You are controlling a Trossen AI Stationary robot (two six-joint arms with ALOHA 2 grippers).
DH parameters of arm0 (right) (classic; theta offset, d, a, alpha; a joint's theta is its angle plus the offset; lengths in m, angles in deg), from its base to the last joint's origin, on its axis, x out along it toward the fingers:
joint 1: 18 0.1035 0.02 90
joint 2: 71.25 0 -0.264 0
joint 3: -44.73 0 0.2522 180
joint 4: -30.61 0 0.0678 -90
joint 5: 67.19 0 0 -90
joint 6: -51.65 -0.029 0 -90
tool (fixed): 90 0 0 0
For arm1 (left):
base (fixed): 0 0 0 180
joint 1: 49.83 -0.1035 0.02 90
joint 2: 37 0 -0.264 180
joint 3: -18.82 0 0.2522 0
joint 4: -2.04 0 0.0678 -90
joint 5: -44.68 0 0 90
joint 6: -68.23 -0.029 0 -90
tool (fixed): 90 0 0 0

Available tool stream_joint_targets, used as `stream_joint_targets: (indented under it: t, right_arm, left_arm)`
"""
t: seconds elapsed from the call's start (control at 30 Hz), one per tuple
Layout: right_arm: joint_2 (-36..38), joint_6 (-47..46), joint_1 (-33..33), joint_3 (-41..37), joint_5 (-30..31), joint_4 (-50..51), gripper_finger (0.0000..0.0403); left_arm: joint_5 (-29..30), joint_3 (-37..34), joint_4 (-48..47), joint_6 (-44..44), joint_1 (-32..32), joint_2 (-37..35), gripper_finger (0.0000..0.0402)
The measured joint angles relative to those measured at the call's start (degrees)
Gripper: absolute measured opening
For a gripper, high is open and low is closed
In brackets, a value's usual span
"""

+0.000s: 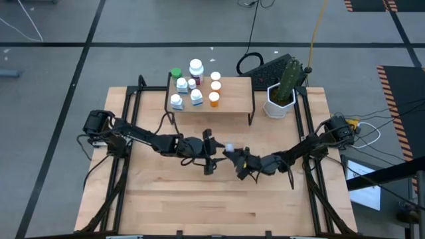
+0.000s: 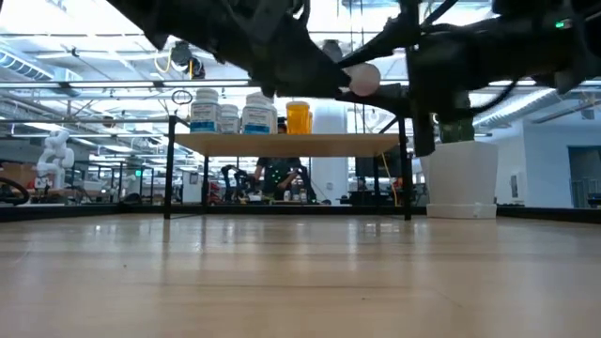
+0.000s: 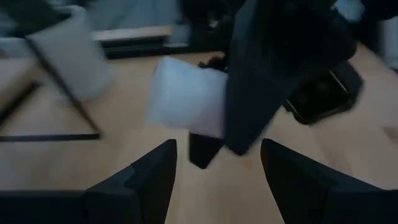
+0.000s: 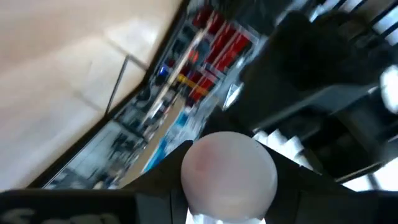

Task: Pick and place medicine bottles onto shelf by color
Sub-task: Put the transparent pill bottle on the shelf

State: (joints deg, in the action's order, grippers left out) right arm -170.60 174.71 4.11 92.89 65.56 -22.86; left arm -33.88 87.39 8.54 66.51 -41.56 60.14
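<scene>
A small pale pink bottle is held up in the air over the middle of the table by my right gripper, which is shut on it. In the low view the bottle is well above the tabletop. My left gripper is open just to the left of the bottle and faces it; in the left wrist view the bottle lies ahead of its spread fingers and is not touched. The shelf stands near the far edge and carries several bottles: white ones with blue labels, orange ones and one with a green cap. My right gripper pinches the pale pink bottle between its two fingers. The bottle's round end faces the wrist camera. The bottle is lifted clear of the table. In the left wrist view the dark fingers cover one end of the bottle.
A white pot with a cactus stands to the right of the shelf. A black metal frame runs along the table's left and right sides. Bare wood lies between the grippers and the near edge.
</scene>
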Motion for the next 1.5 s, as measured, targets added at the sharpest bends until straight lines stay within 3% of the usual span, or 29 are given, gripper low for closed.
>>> stream_joint_targets:
  t: [0.1, 0.4, 0.9, 1.5]
  right_arm:
    - [0.07, 2.03, 1.35, -0.42, -2.23, 3.0, 0.0137]
    - [0.02, 7.06, 3.95, -1.31, -3.02, 7.81, 0.0137]
    - [0.0, 9.74, 4.02, -1.36, -3.97, 3.91, 0.0137]
    - [0.01, 11.08, 3.99, -1.37, -4.24, -0.48, 0.0137]
  left_arm:
    - [-9.3, -0.03, -0.06, 0.24, -1.36, -0.47, 0.0235]
    - [-29.66, 0.11, 5.92, 17.84, -9.26, -2.74, 0.0235]
    - [-31.39, 0.04, 5.98, 14.37, -7.36, -1.31, 0.0235]
    - [-29.28, 0.01, 10.21, 17.31, -6.99, 1.58, 0.0234]
